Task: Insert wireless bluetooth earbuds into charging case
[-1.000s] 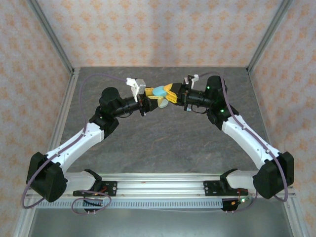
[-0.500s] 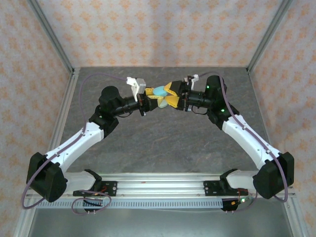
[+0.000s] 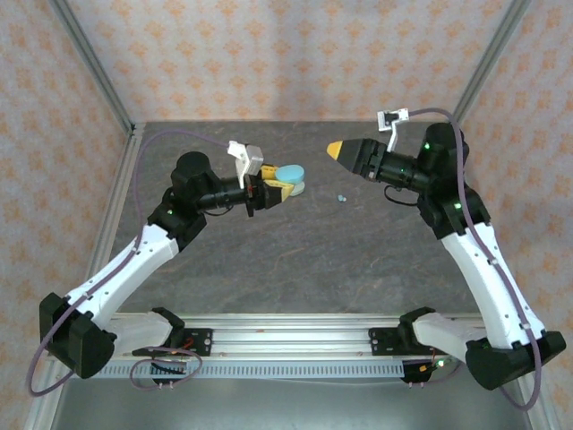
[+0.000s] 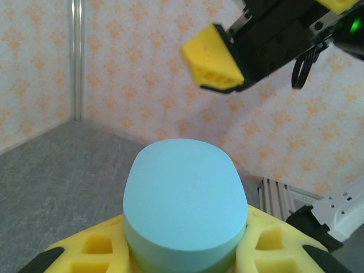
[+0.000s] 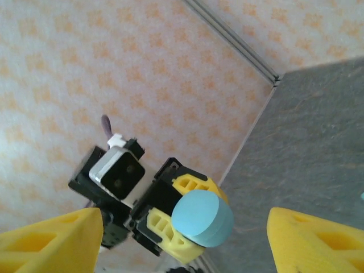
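The fingers of my left gripper (image 3: 283, 182) are bright yellow, and so are those of my right gripper (image 3: 335, 149); both sit on black bodies. The charging case (image 4: 185, 193) is a plain, matt pale blue with no marking. A tiny earbud (image 3: 341, 197) is the same pale blue. The table (image 3: 295, 260) is dark grey, mottled like stone. The walls (image 3: 269, 54) are peach with a repeating orange floral motif. My arm links (image 3: 121, 273) are white and my cables (image 3: 179, 136) purple.

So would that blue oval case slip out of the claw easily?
Probably somewhat: the blue case looks smooth and rounded, so the left gripper pinching its curved sides may let it slide. It shows no dent, so likely rigid.
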